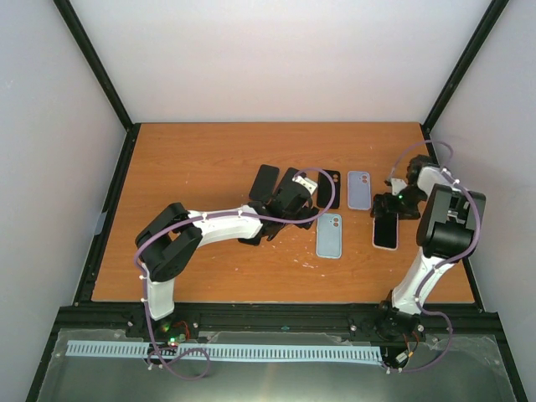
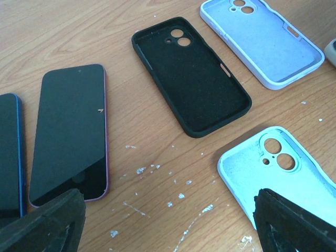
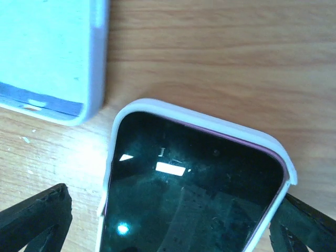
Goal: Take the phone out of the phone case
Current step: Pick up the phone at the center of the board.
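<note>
A phone with a dark screen [image 3: 194, 189] lies face up in a white case [image 3: 210, 123] on the wooden table, at the right in the top view [image 1: 385, 230]. My right gripper [image 3: 168, 226] is open and straddles its end, one finger [image 3: 37, 220] on each side; it also shows in the top view [image 1: 389, 206]. My left gripper [image 2: 168, 220] is open and empty, hovering over the phones and cases at the centre [image 1: 289, 201].
Empty cases lie nearby: black [image 2: 191, 73], lavender [image 2: 262, 42], light blue [image 2: 283, 173]. Three bare phones lie to the left, one maroon-rimmed [image 2: 71, 134], one blue-rimmed [image 2: 9, 152]. A pale empty case [image 3: 47, 52] lies close beside the cased phone.
</note>
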